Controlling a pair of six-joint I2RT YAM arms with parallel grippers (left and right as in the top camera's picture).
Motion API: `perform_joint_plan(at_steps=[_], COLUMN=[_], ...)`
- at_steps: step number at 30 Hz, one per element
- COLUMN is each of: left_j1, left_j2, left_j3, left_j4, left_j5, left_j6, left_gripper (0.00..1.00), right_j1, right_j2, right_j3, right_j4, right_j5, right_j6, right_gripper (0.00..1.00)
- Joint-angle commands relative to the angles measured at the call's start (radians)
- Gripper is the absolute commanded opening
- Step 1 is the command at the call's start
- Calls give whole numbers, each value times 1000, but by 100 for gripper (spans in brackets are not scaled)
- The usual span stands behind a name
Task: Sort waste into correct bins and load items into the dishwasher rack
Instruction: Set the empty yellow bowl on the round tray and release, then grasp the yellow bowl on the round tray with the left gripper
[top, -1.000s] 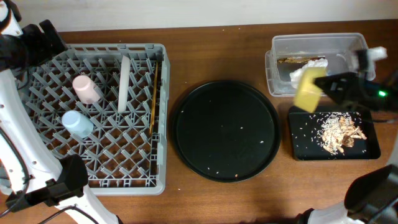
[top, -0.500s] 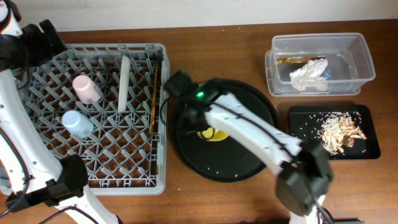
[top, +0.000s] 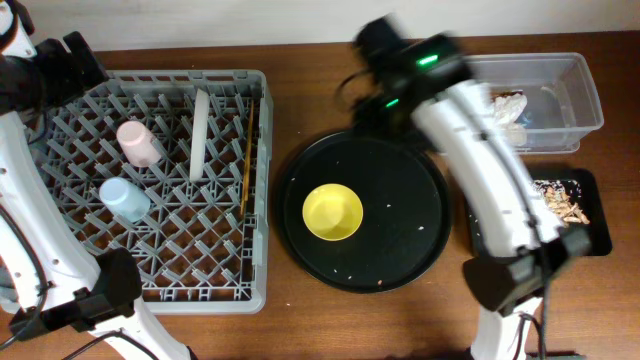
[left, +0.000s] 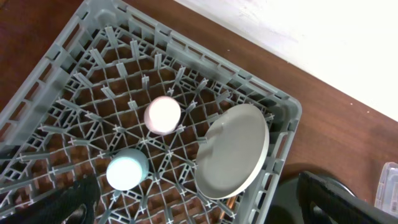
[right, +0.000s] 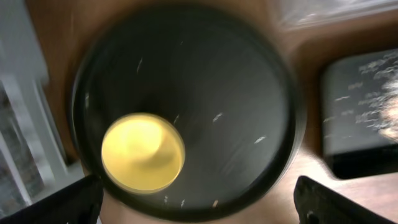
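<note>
The grey dishwasher rack (top: 150, 260) (left: 62, 81) holds a pink cup (top: 138, 142) (left: 163, 114), a light-blue cup (top: 125, 198) (left: 126, 169), an upright pale plate (top: 200, 135) (left: 233, 152) and chopsticks (top: 247, 150). A yellow bowl (top: 333, 212) (right: 143, 151) lies alone on the round black tray (top: 400, 250) (right: 249, 93). My right gripper (top: 372, 100) (right: 202, 211) hovers open and empty above that tray, blurred by motion. At the rack's far left corner my left gripper (top: 70, 65) (left: 199, 211) is open and empty. Beige scraps (top: 565, 205) lie in the shallow black bin (top: 595, 235) (right: 357, 118).
The clear tub (top: 560, 75) at the back right holds a crumpled white tissue (top: 510, 105). My right arm (top: 490, 190) crosses over the black bin and the tub's left end. Crumbs are scattered on the round tray.
My right gripper carried the yellow bowl from over the bins to the round black tray, let it go and rose open. The left arm has not moved.
</note>
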Motion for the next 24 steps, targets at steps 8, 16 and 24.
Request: perform_joint_plan(at_steps=[8, 16, 24], left_j1=[2, -8, -184], left_j2=[-14, -14, -14], left_j3=[10, 10, 8], left_j4=[0, 2, 0], left_j5=[3, 97, 870], left_j6=[-2, -110, 87], left_gripper=[99, 99, 99], right_j1=[-583, -695, -694], right_j2=[-9, -9, -9], right_j3=[169, 169, 169], right_j4=[-28, -28, -28], right_j5=[18, 17, 17], right_j6=[-251, -251, -251], right_gripper=[99, 98, 99])
